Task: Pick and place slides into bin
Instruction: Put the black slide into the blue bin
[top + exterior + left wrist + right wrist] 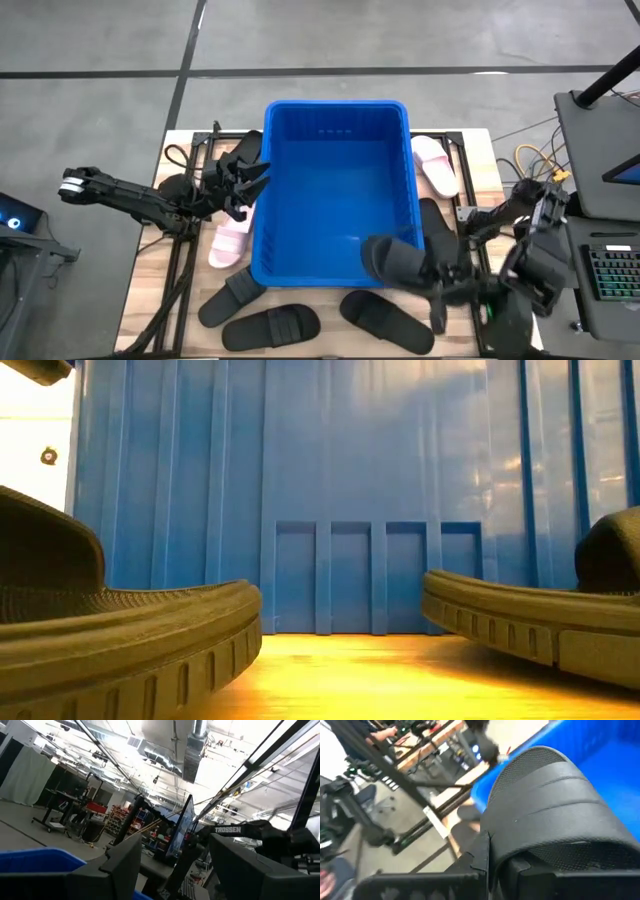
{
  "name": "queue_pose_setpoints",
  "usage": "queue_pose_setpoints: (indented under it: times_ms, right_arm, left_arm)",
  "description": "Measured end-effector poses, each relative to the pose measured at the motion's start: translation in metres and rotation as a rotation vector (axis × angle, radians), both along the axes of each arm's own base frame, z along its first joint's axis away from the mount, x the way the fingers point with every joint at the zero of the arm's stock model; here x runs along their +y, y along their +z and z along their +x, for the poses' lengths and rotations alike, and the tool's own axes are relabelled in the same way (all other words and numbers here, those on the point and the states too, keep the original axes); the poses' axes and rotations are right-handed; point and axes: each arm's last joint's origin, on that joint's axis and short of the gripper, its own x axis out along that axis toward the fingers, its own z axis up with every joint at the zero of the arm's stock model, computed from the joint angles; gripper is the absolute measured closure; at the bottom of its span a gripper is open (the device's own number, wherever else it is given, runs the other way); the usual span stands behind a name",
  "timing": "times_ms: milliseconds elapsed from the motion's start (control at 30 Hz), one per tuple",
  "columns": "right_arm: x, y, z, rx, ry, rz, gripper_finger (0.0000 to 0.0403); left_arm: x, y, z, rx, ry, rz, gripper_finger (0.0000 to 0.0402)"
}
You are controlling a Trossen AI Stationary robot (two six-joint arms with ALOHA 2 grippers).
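The blue bin (335, 190) stands mid-table. My right gripper (428, 272) is shut on a black slide (392, 260) raised over the bin's near right corner. My left gripper (252, 188) hangs open by the bin's left wall, holding nothing; its wrist view shows both fingers apart (175, 870), aimed above the bin's rim (40, 859). A black slide (240, 155) and a pink slide (232, 240) lie left of the bin. Another pink slide (435, 165) and a black one (436, 225) lie to its right. Three black slides (272, 325) lie along the near edge. My right gripper holds the black slide at its edge beside the ribbed strap (492, 845), coming from the table's right near corner and slanting down. Both fingers show, one on each side of that edge. The slide is lifted clear and tilted, its strap (550, 805) toward the bin.
The low view shows two black soles (120, 640) (520, 615) lying on the wood before the bin's ribbed wall (350, 490). Dark frame rails run beside the bin. A keyboard and a dark stand (600, 150) sit beyond the table's right edge.
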Motion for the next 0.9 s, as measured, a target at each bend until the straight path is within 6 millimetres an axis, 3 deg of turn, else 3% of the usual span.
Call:
queue_pose_setpoints:
  times_ms: [233, 567, 900]
  right_arm:
    - [-0.046, 0.029, 0.015, 0.042, 0.061, -0.108, 0.0392]
    - [-0.112, 0.043, 0.025, 0.105, 0.087, -0.133, 0.0392]
    - [-0.169, 0.057, 0.041, 0.055, 0.144, -0.130, 0.0392]
  left_arm:
    - [0.000, 0.000, 0.000, -0.002, 0.000, 0.000, 0.0185]
    - [0.000, 0.001, -0.001, 0.006, 0.017, 0.031, 0.0185]
    - [0.000, 0.001, -0.001, 0.021, 0.038, 0.069, 0.0185]
